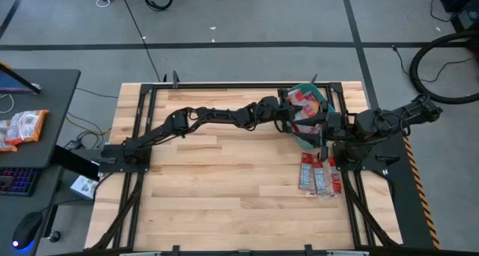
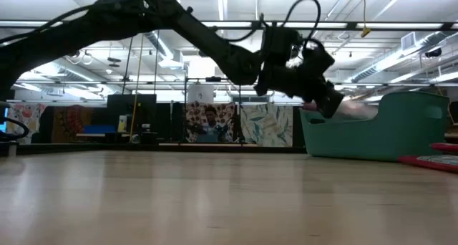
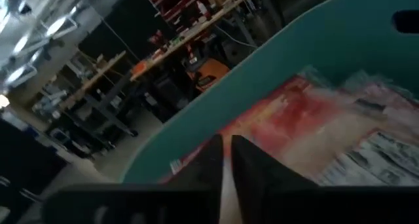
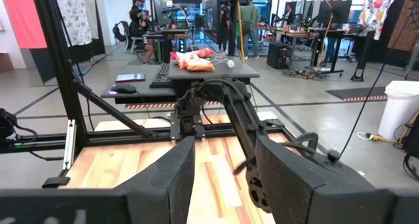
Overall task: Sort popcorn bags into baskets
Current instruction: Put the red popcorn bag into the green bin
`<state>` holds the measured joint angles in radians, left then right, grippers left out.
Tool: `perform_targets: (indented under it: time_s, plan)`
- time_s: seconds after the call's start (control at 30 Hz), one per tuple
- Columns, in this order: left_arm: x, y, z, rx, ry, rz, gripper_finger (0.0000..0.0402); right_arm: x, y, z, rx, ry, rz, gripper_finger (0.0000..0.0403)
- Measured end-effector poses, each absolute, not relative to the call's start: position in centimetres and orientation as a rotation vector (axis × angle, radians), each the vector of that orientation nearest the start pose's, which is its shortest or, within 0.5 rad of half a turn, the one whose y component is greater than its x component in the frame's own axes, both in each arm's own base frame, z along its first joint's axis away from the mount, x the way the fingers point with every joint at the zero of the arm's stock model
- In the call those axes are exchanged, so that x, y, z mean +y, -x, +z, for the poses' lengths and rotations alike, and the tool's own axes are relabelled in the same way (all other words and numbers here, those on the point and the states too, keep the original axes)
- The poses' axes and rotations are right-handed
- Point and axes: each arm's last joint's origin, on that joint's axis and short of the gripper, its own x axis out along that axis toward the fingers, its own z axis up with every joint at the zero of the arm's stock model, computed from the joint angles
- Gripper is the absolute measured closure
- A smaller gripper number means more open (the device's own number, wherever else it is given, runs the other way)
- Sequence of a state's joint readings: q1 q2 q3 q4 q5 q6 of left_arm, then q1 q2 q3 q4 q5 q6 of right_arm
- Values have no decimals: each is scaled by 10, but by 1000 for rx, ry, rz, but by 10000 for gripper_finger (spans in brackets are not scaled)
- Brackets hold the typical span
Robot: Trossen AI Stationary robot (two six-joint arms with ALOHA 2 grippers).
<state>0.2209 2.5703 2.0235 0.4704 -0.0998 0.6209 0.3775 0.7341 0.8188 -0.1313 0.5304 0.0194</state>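
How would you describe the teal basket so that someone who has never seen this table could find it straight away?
Start at the wooden table and go to its far right corner, where the left arm's end effector reaches in. There stands the teal basket, a plastic tub with sloping sides holding red popcorn bags. It is the only container there; the other bags lie flat on the wood beside it.

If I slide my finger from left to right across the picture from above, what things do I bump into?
Orange-and-white packets on the dark side desk → left arm's base → left gripper reaching over the teal basket → popcorn bags lying on the table → right arm.
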Motion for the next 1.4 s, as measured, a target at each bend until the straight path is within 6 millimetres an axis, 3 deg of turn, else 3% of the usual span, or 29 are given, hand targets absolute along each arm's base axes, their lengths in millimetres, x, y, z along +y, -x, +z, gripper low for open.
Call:
perform_targets:
  time_s: [0.23, 0.37, 0.47, 0.57, 0.73, 0.9, 1.1, 1.4]
  plan:
    - [122, -564, 161, 218, -506, 271, 271, 44, -150, 355, 58, -15, -148, 235]
    - [99, -558, 196, 311, -524, 264, 244, 44, -149, 347, 128, -37, -136, 235]
    - [84, -551, 220, 374, -578, 269, 254, 45, -149, 344, 162, -54, -84, 235]
    - [76, -546, 227, 419, -586, 200, 279, 46, -149, 344, 162, -85, -59, 235]
    - [67, -533, 209, 676, -564, 58, 321, 47, -148, 343, 175, -90, -57, 235]
    - [45, -517, 194, 912, -552, -57, 365, 46, -147, 337, 232, -88, -90, 235]
    - [23, -493, 224, 1017, -515, -102, 396, 44, -146, 334, 254, -82, -147, 235]
    - [-4, -431, 271, 1318, -268, -122, 373, 42, -147, 333, 256, -63, -159, 235]
